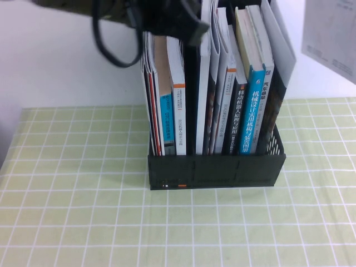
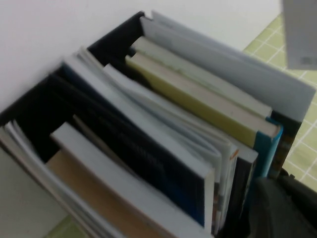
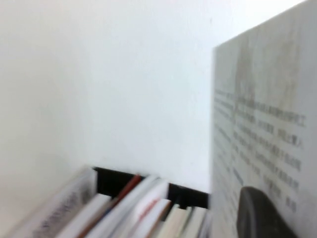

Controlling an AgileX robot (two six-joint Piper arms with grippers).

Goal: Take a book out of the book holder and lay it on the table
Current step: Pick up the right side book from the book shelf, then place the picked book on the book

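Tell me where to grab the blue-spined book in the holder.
Pinch its top edge from above: the blue-spined book stands upright, wedged between neighbours in the book holder. Left gripper hovers over the holder; right gripper holds the white book aloft.

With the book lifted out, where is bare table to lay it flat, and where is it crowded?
Free: the table left of the book holder, and the strip in front of it. Right of the holder is narrower. Crowded: the holder's compartments, with the left end effector above them. The right end effector holds the book aloft at upper right.
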